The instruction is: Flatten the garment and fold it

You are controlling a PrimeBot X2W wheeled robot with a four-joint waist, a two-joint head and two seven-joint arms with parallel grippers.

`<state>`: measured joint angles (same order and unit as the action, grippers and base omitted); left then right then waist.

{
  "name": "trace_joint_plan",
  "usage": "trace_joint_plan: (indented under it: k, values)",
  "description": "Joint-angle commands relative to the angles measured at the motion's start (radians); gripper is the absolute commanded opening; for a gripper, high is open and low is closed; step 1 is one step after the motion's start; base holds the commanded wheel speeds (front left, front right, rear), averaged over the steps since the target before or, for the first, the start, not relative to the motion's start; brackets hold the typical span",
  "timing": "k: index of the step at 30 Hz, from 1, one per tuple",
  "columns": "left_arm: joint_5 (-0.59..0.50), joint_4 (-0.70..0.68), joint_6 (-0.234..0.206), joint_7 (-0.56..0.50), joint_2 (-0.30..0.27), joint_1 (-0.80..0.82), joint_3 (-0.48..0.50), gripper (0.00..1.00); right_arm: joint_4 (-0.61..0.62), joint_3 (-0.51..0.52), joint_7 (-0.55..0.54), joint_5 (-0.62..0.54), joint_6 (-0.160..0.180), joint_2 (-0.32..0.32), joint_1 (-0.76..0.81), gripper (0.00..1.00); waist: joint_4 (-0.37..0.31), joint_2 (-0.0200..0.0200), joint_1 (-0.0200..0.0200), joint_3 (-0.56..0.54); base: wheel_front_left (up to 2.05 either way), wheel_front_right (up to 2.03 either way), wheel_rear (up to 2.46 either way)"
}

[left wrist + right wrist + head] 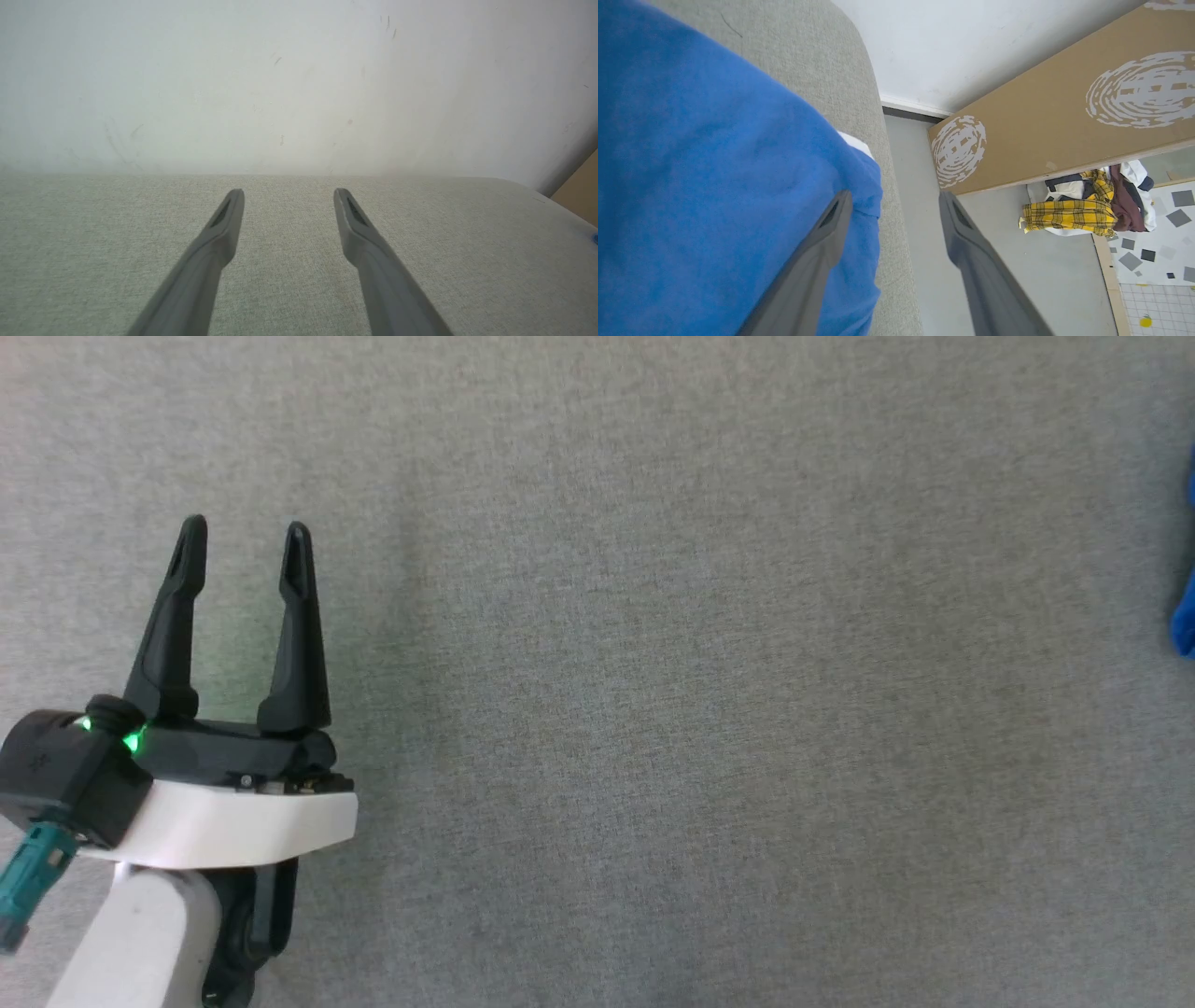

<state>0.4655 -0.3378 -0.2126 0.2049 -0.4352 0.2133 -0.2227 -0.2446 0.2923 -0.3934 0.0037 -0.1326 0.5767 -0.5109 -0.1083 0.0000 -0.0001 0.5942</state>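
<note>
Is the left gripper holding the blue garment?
No, the left gripper is open, its fingers apart over bare grey fabric surface.

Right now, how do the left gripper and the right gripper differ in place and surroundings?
The left gripper hangs over bare grey surface; the right gripper is at that surface's edge, one finger over the blue garment. The left one is far from the garment; the right one is next to it. Both are open and empty.
</note>
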Motion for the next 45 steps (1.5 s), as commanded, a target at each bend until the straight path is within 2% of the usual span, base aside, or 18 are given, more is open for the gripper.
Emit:
trace_joint_plan:
  k: [1,9,11,18,22,28,35,45]
  values:
    - [-0.010,0.005,-0.003,0.009,0.006,0.000,-0.001,1.00,0.003,0.007,0.013,0.011,0.002,-0.015,-0.002,1.00,0.002,0.0000,0.0001,-0.031,0.00,0.00,0.00]
    - [0.005,0.056,0.012,0.045,0.052,-0.043,-0.001,1.00,0.108,0.013,0.143,0.076,0.002,-0.137,0.100,1.00,0.021,0.0000,0.0001,-0.148,0.00,0.00,0.00]
    - [0.013,0.071,0.011,0.049,0.069,-0.058,0.005,1.00,0.154,0.000,0.175,0.081,0.002,-0.189,0.146,1.00,0.027,0.0000,0.0001,-0.180,0.00,0.00,0.00]
    - [0.001,0.125,0.011,0.055,0.104,-0.120,0.009,1.00,0.284,-0.053,0.304,0.060,0.002,-0.431,0.294,1.00,0.047,0.0000,0.0001,-0.295,0.00,0.00,0.00]
    - [-0.018,0.150,0.017,0.056,0.119,-0.156,0.012,1.00,0.300,-0.090,0.401,0.025,0.002,-0.499,0.348,1.00,0.055,0.0000,0.0001,-0.357,0.00,0.00,0.00]
    - [-0.049,0.204,0.040,0.057,0.141,-0.195,0.008,1.00,0.284,-0.134,0.488,0.004,0.002,-0.525,0.406,1.00,0.075,0.0000,0.0001,-0.424,0.00,0.00,0.00]
    - [-0.088,0.282,0.068,0.057,0.186,-0.222,-0.001,1.00,0.242,-0.144,0.545,0.048,0.002,-0.526,0.480,1.00,0.106,0.0000,0.0001,-0.487,0.00,0.00,0.00]
    - [-0.142,0.343,0.096,0.057,0.244,-0.283,0.015,1.00,0.125,-0.157,0.618,0.086,0.002,-0.526,0.549,1.00,0.127,0.0000,0.0001,-0.538,0.00,0.00,0.00]
